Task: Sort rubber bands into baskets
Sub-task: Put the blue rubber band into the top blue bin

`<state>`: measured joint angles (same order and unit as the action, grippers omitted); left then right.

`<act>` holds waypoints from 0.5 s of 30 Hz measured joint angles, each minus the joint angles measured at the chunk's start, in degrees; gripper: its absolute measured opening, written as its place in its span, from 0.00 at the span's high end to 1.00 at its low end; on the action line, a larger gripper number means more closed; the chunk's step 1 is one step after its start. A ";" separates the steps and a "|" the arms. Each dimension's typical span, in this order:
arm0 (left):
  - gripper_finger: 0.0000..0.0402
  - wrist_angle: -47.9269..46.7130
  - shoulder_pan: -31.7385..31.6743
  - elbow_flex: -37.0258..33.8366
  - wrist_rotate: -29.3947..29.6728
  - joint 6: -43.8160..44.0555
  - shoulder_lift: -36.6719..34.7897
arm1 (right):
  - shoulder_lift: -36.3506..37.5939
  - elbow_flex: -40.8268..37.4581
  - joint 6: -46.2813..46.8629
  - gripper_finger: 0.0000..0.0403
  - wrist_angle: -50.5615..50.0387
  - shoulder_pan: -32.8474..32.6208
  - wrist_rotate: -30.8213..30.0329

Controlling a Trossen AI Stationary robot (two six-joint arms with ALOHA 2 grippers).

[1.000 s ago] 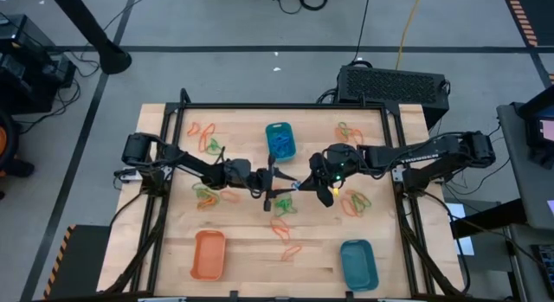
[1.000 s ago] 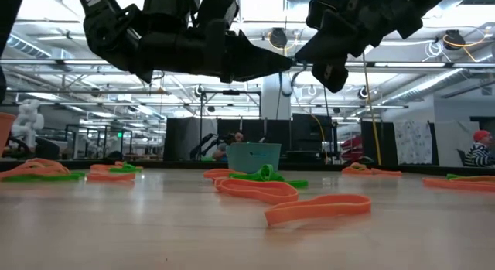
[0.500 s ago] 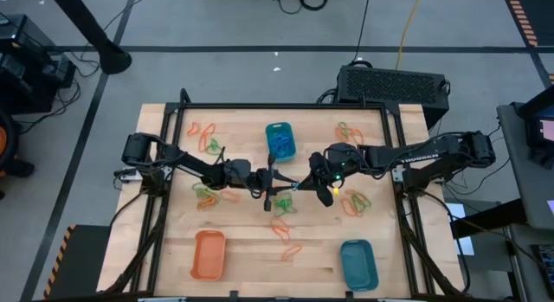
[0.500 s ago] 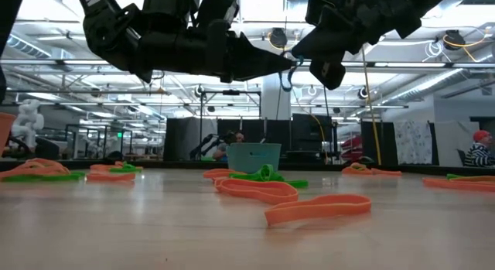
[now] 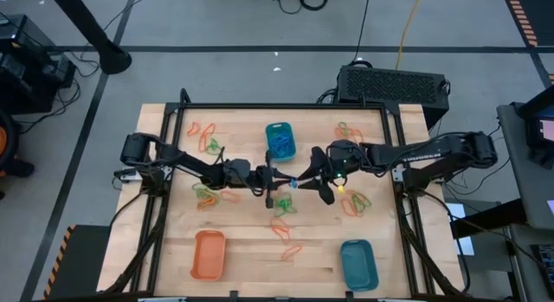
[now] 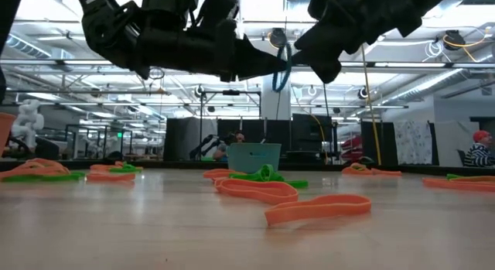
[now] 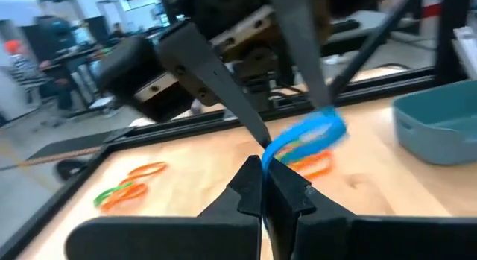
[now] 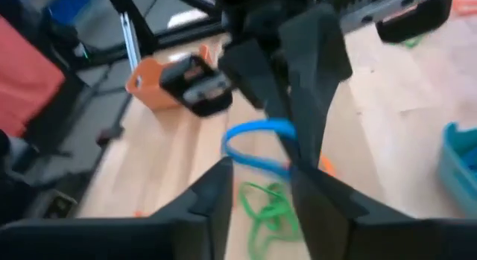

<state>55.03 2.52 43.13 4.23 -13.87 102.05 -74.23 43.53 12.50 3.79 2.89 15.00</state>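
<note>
A blue rubber band point(image 7: 305, 135) hangs in the air above the table's middle, with my left gripper point(image 7: 262, 182) shut on it. My right gripper point(image 8: 261, 170) faces it from the table's right with its fingers apart on either side of the band point(image 8: 257, 144). Orange and green rubber bands point(image 5: 208, 195) lie scattered on the wood. A teal basket point(image 5: 279, 140) with blue bands in it stands at the far middle. An orange basket point(image 5: 209, 253) sits near left and a second teal basket point(image 5: 358, 263) near right. My left gripper pinches one end of the blue band's loop point(image 7: 270, 152) between its two fingertips. The fingers lie level and come from the table's left. The band is lifted clear of the table and sticks out past the fingertips toward the right gripper. Whether my right gripper touches the band, I cannot tell.
More band heaps lie at far left point(image 5: 205, 138), far right point(image 5: 349, 131), right of centre point(image 5: 355, 202) and near the middle point(image 5: 283, 226). A black metal frame point(image 5: 286, 106) borders the table. Both arms meet over the centre.
My left gripper has shut on the blue band. My right gripper, shut on the band a second ago, has opened its fingers and rolled a little. Both hands have stayed in place above the table's middle.
</note>
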 joint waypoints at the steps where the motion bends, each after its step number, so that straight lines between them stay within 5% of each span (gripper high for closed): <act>1: 0.99 -1.00 -0.04 0.00 1.29 0.02 -0.83 | 0.42 0.00 -2.00 0.64 -0.75 0.37 0.08; 5: 0.99 -7.31 -1.53 0.75 7.07 1.88 -5.69 | 2.61 0.00 -4.68 0.56 -7.52 1.59 -1.08; 9: 1.00 -24.55 -6.53 5.47 12.84 4.04 -9.66 | 3.72 -0.02 -4.88 0.52 -13.81 1.00 -8.89; 12: 1.00 -39.79 -12.19 10.48 11.94 9.73 -9.48 | 3.75 -0.02 -5.34 0.52 -16.98 -0.31 -15.55; 15: 1.00 -45.45 -16.08 13.29 11.04 12.93 -7.70 | 3.75 -0.09 -5.49 0.52 -18.77 -2.06 -21.00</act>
<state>9.58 -13.55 56.42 15.27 -0.94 94.35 -70.48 43.44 7.01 -14.98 0.83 -6.00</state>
